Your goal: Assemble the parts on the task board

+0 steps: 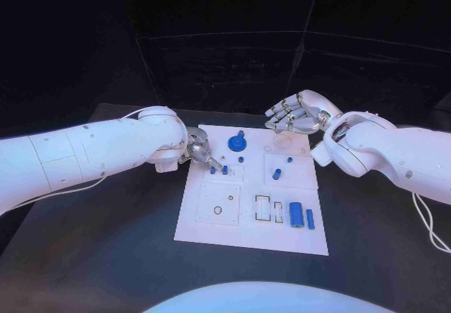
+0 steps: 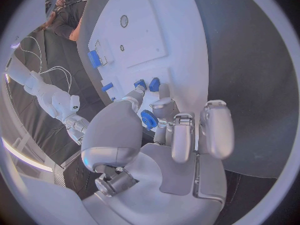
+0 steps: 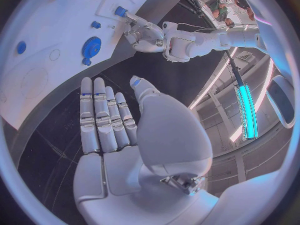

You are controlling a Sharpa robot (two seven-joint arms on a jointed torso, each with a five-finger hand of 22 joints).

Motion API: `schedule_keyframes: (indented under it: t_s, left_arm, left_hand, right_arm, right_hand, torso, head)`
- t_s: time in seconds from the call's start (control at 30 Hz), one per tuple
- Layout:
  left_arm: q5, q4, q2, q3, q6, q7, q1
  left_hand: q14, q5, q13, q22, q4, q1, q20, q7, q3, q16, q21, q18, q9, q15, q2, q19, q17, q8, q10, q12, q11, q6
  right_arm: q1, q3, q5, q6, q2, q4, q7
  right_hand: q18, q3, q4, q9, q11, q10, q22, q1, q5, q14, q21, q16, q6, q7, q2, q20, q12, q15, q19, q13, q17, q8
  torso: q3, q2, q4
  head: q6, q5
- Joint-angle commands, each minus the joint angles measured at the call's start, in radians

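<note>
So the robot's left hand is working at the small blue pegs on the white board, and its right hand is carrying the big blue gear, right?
Not quite. The right hand holds nothing; the head view shows it open above the task board's far edge, while the blue gear sits on the board. The left hand is indeed at the small blue pegs.

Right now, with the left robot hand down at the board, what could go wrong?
1. The left robot hand has its fingertips at the two small blue pegs near the task board edge; a sideways slip could knock them askew.
2. The blue gear stands close beside that hand and might get bumped.
3. The right robot hand hovers open past the board's far edge, so it cannot steady the board.
</note>
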State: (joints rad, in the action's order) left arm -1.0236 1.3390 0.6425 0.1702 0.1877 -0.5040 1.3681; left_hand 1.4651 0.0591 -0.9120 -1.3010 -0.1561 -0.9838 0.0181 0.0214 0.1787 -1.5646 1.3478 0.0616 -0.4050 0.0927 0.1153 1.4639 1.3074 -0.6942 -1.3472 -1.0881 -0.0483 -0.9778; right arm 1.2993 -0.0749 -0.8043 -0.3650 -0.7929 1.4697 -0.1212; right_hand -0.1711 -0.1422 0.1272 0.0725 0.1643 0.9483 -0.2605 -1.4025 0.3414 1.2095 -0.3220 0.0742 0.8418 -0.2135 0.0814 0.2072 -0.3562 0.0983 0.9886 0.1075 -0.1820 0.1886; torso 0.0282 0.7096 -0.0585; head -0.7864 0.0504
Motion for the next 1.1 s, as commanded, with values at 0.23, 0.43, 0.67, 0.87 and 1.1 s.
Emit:
schedule_keyframes:
  t_s: [0.23,0.43,0.67,0.87,1.1]
  left_arm:
    - [0.049,0.029,0.036,-0.001,-0.148,0.045,0.001]
    - [0.126,0.043,0.049,-0.001,-0.268,0.197,0.001]
    - [0.113,0.046,0.028,0.0,-0.413,0.474,-0.006]
    - [-0.062,0.02,-0.007,0.001,-0.479,0.579,-0.022]
    - [-0.231,-0.024,-0.052,0.017,-0.454,0.58,-0.033]
  left_hand:
    - [0.106,-0.012,0.056,0.042,-0.057,-0.012,-0.007,0.009,-0.104,-0.006,-0.036,0.012,0.006,0.004,-0.009,-0.007,0.263,0.013,0.036,0.04,0.009,0.022]
    - [0.052,0.013,0.284,0.254,-0.043,-0.145,0.019,0.062,-0.119,0.093,-0.237,0.056,0.031,-0.032,-0.057,-0.107,0.094,0.064,0.234,0.251,0.056,0.146]
    - [-0.119,0.018,0.413,0.576,0.089,-0.411,0.071,0.128,0.016,0.352,-0.578,0.114,0.098,-0.086,-0.09,-0.297,-0.254,0.134,0.417,0.419,0.117,0.233]
    - [-0.126,0.017,0.521,0.596,0.137,-0.44,0.088,0.135,0.097,0.366,-0.604,0.12,0.182,-0.096,-0.024,-0.288,-0.286,0.223,0.435,0.505,0.135,0.19]
    - [-0.085,0.015,0.638,0.559,0.147,-0.402,0.095,0.138,0.145,0.325,-0.561,0.114,0.253,-0.105,0.022,-0.233,-0.273,0.311,0.444,0.602,0.145,0.148]
  right_arm:
    - [0.002,0.001,0.007,-0.006,0.0,-0.001,-0.011]
    - [0.002,0.001,0.007,-0.007,0.0,-0.002,-0.012]
    - [0.002,0.001,0.008,-0.007,-0.001,-0.003,-0.012]
    - [0.002,0.001,0.008,-0.006,0.0,-0.004,-0.013]
    - [0.002,0.001,0.009,-0.005,0.003,-0.004,-0.013]
  right_hand:
    - [-0.009,0.001,-0.005,-0.001,0.002,-0.005,0.002,0.009,0.005,0.0,0.005,-0.004,-0.009,-0.022,-0.004,0.0,-0.003,0.008,0.008,-0.001,0.001,0.002]
    - [-0.009,0.001,-0.005,-0.001,0.002,-0.005,0.002,0.009,0.005,0.0,0.005,-0.004,-0.009,-0.022,-0.004,0.0,-0.003,0.008,0.008,-0.001,0.001,0.002]
    - [-0.009,0.001,-0.005,-0.001,0.003,-0.006,0.003,0.011,0.007,-0.001,0.007,-0.005,-0.01,-0.023,-0.004,0.001,-0.004,0.009,0.008,-0.003,0.002,0.003]
    - [-0.009,0.0,-0.005,-0.001,0.003,-0.006,0.004,0.011,0.008,-0.001,0.008,-0.005,-0.01,-0.023,-0.004,0.001,-0.005,0.009,0.009,-0.004,0.002,0.003]
    - [-0.009,0.0,-0.005,-0.001,0.003,-0.006,0.004,0.011,0.008,-0.001,0.008,-0.005,-0.01,-0.023,-0.004,0.001,-0.005,0.009,0.009,-0.004,0.002,0.003]
  torso:
    - [-0.0001,-0.001,-0.0007]
    - [0.0001,0.001,-0.0002]
    - [0.0009,0.001,0.0013]
    - [-0.0007,0.0,0.0011]
    - [0.0002,0.002,0.0031]
  head:
    - [0.002,-0.001]
    - [0.009,-0.005]
    - [0.016,-0.012]
    - [0.019,-0.017]
    - [0.024,-0.022]
